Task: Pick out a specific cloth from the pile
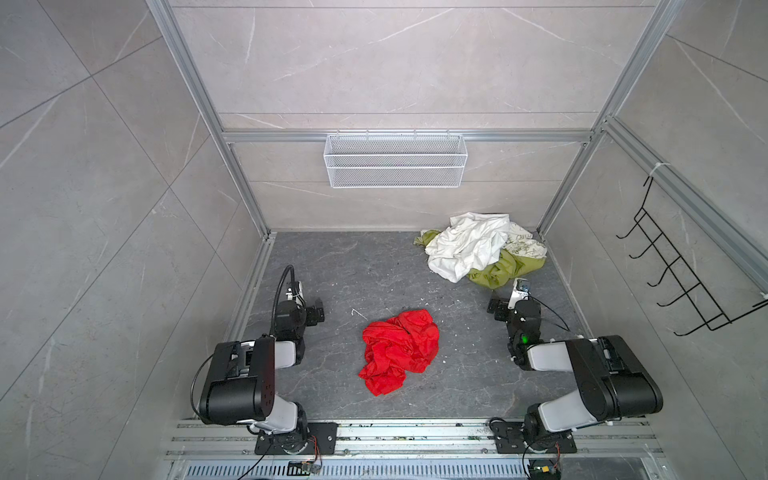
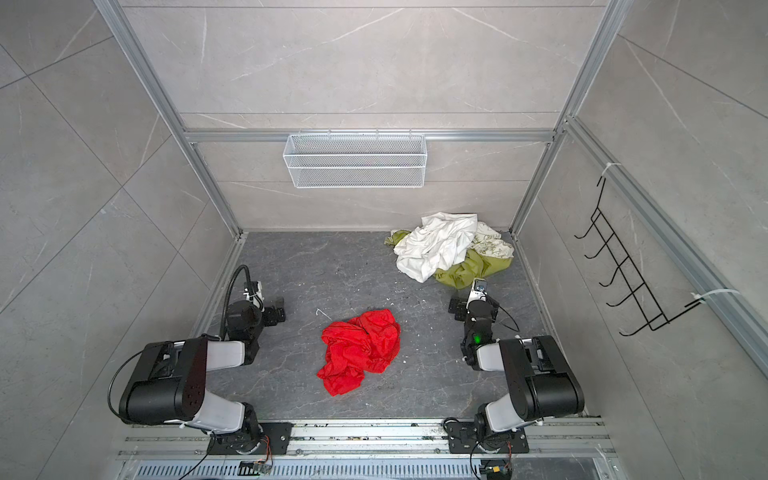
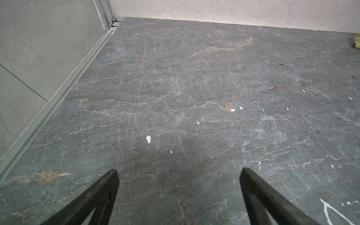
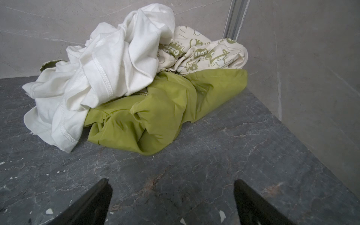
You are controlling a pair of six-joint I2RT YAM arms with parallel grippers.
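The red cloth (image 1: pixel 399 351) (image 2: pixel 359 351) lies crumpled and alone on the dark stone floor, midway between the two arms in both top views. The pile (image 1: pixel 478 249) (image 2: pixel 449 249) (image 4: pixel 136 87) sits in the far right corner: a white cloth (image 4: pixel 97 78) over an olive-green one (image 4: pixel 155 116), and a cream printed one (image 4: pixel 204 54). My left gripper (image 1: pixel 316 313) (image 2: pixel 276 311) (image 3: pixel 179 171) is open over bare floor, left of the red cloth and apart from it. My right gripper (image 1: pixel 496 307) (image 2: pixel 457 307) (image 4: pixel 171 181) is open, empty, just short of the pile.
A white wire basket (image 1: pixel 395 160) hangs on the back wall. A black hook rack (image 1: pixel 685 270) hangs on the right wall. Aluminium frame posts (image 1: pixel 249 199) stand at the corners. Small white flecks (image 3: pixel 148 139) dot the floor.
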